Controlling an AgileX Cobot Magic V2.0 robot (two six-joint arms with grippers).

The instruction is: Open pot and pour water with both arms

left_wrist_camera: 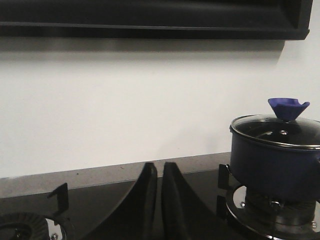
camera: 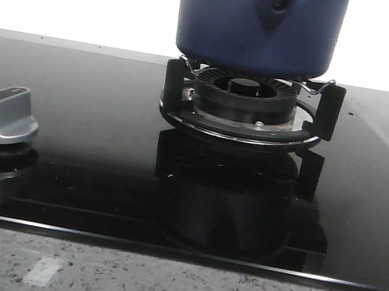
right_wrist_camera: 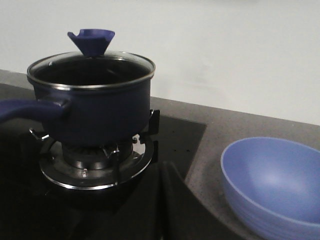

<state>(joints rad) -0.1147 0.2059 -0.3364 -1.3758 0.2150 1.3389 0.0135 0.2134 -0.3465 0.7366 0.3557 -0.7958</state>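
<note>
Both grippers, left (left_wrist_camera: pixel 159 200) and right (right_wrist_camera: pixel 161 200), look pressed together and empty. We see the large dark blue lidded pot (right_wrist_camera: pixel 95 107) sitting on the black pronged burner (right_wrist_camera: pixel 95 160), just ahead of the right one, farther from the left.

pot (camera: pixel 256 28) top cropped in front view, bowl (right_wrist_camera: pixel 275 185) partly cropped

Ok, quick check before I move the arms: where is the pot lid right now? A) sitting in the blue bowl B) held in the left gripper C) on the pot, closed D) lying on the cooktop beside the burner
C: the glass lid with its blue knob sits flat on the pot, which rests on the burner; neither gripper touches it.
</note>
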